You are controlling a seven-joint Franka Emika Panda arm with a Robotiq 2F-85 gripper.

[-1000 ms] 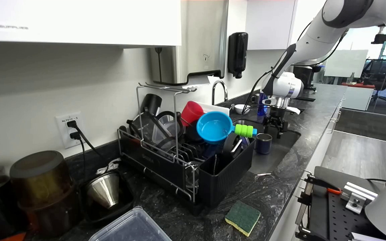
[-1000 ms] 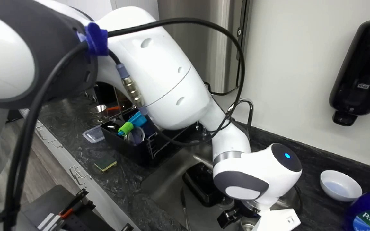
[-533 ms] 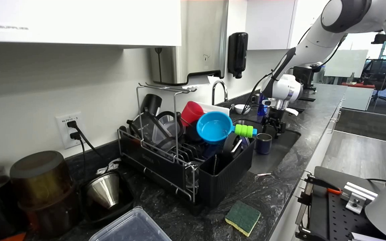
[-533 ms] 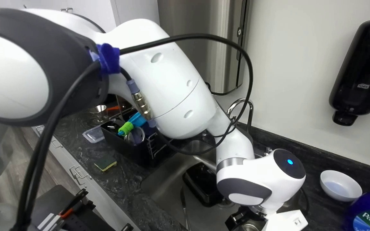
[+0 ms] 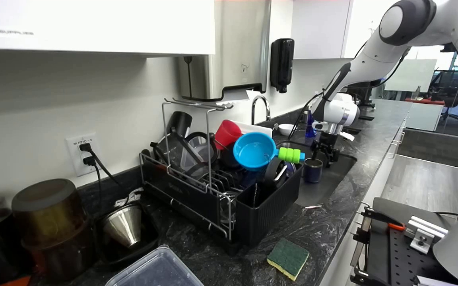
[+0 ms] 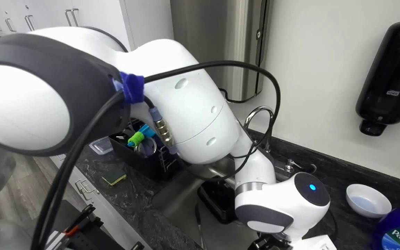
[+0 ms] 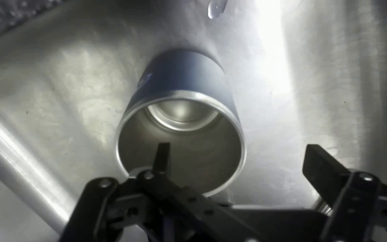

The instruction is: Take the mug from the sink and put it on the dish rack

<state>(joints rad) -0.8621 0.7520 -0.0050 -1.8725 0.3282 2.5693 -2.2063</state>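
My hand (image 7: 236,148) has its 2 fingers spread wide apart, & the big dark blue mug (image 7: 186,70) is right by them, in the sink (image 7: 79,90). In the wrist view I look into its mouth, w/ the silver rim facing me. The finger on the left there shows in front of the mouth. The finger on the right is past the mug's side, w/ a strip of sink btwn it & the rim. So the mug sits more to the left of the gap. That bit's dark, so I can't tell if the left finger dips in the mug or is only above it. In an exterior view the mug stands upright, w/ my hand just above & behind it, & the dish rack (image 5: 191,198) is on the tabletop (image 5: 233,274) beside the sink, w/ a bright blue bowl (image 5: 255,150) on top. A sponge (image 5: 288,257) lies near the rack. In an exterior view a black dish (image 6: 217,205) also sits in the sink, & my hand is part cut off at the bottom.
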